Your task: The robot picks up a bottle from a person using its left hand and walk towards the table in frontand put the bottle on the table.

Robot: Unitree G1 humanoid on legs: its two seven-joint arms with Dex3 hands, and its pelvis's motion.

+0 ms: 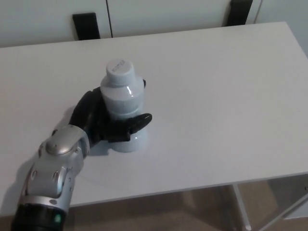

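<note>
- On the white table [216,96], left of the middle and well in from the near edge: the bottle [122,98], with its base seemingly resting on the top.
- No danger of falling over an edge, with much free top on every side.
- Left hand [103,122] closed around the lower half of the bottle, thumb across the front, fingers wrapped around behind it. Right hand not in view.
- Could go wrong at the release: if opened unevenly or pulled back sideways, likely to drag or tip the bottle, because the thumb lies low across the front.
- If the base is not fully flat, may rock once let go; cannot tell this from above.
- Bottle upright, long axis vertical, base down.
- Cap [119,70] pointing up, free above the hand; tall and narrow, so easy to topple.
</note>
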